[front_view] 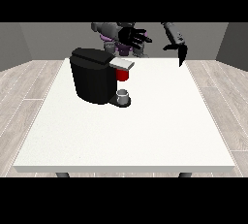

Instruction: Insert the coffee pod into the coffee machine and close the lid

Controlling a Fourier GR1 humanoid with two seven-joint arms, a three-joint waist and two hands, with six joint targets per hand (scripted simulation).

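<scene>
The coffee machine near the tabletop's far edge looks closed; both hands hover spread, holding nothing.

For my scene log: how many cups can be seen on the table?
1. A small grey cup stands on the base of the black coffee machine, under its red part, near the table's middle. Another cup could be hidden behind the machine.

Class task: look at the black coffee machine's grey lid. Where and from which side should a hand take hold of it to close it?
Take the grey lid at its free end, which juts towards the view's right from the black coffee machine, above the red part. Come from above: the lid's flat top faces up, probably suiting a downward press. The open hand at the view's left is nearest.
</scene>
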